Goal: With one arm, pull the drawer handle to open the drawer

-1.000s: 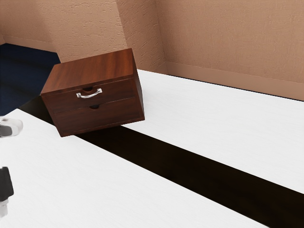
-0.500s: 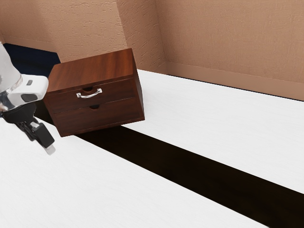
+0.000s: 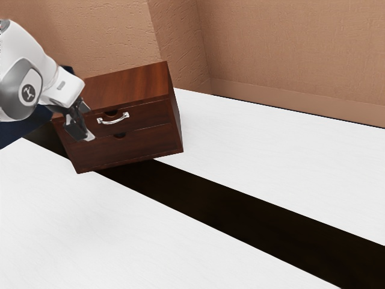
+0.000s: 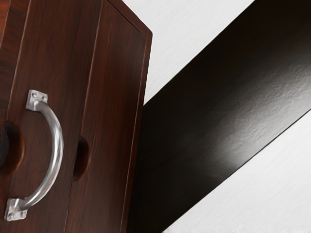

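The gripper [image 3: 80, 125] has swung from the frame's left edge up beside the handle [image 3: 113, 118], the drawer [image 3: 144, 113] still closed, so grasping seems next; whether the claw is clenched or released cannot be told.

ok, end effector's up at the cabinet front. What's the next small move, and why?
Probably slide the end effector toward the exterior view's right, onto the silver handle. It sits in front of the cabinet face, beside the handle rather than on it. The top drawer looks flush and unopened, so there is nothing to pull on yet.
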